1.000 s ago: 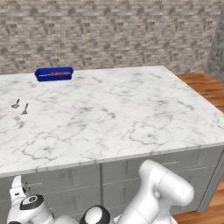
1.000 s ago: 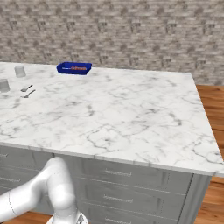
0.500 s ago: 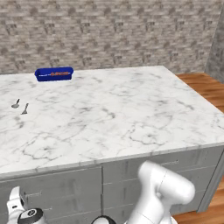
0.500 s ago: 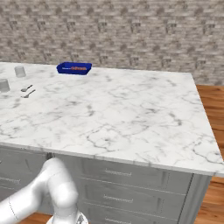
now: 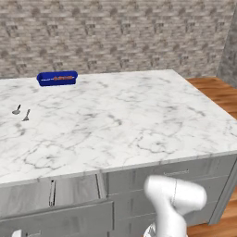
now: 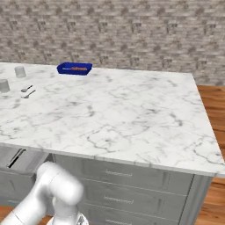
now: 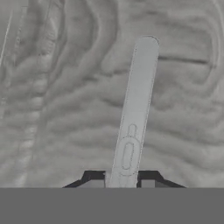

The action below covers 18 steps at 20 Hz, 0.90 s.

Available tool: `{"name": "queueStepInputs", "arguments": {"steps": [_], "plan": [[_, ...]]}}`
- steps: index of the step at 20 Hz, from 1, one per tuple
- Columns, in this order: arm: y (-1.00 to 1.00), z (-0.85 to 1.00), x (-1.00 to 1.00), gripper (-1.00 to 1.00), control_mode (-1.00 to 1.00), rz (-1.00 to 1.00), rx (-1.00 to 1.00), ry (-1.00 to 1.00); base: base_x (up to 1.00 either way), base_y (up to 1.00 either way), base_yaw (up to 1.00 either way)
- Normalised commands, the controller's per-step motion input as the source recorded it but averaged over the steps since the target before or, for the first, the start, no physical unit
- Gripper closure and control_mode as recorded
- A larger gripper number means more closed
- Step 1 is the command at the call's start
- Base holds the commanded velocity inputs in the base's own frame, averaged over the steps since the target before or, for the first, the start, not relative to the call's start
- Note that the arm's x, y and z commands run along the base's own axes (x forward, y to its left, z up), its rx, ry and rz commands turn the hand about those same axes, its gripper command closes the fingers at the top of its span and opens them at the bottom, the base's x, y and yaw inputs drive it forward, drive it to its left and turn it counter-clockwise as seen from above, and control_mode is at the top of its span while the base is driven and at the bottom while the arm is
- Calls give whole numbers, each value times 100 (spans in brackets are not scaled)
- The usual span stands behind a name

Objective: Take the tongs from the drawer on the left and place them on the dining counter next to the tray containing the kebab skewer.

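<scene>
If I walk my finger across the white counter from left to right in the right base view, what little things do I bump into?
Lower grey cup → upper grey cup → two small spoons → blue tray with the kebab skewer inside. After that, plain marble counter.

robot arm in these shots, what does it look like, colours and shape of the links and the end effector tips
The arm is glossy white, built of thick rounded tubular links with a bulbous elbow; the right base view shows the same smooth white shell. No cables are visible on it. In the hand view the end effector shows two small dark, blocky finger tips with pale grey inner faces.
</scene>
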Motion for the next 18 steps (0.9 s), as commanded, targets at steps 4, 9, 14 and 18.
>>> {"name": "queueStepInputs", "arguments": {"steps": [4,9,14,18], "plan": [[-66,-39,-100,100,-100,2,0,-6,0,0,0],[-68,-39,-100,100,-100,3,0,-7,0,0,0],[-68,-35,-100,100,-100,5,0,-7,0,0,0],[-65,-32,-100,100,-100,6,0,-7,0,0,0]]}}
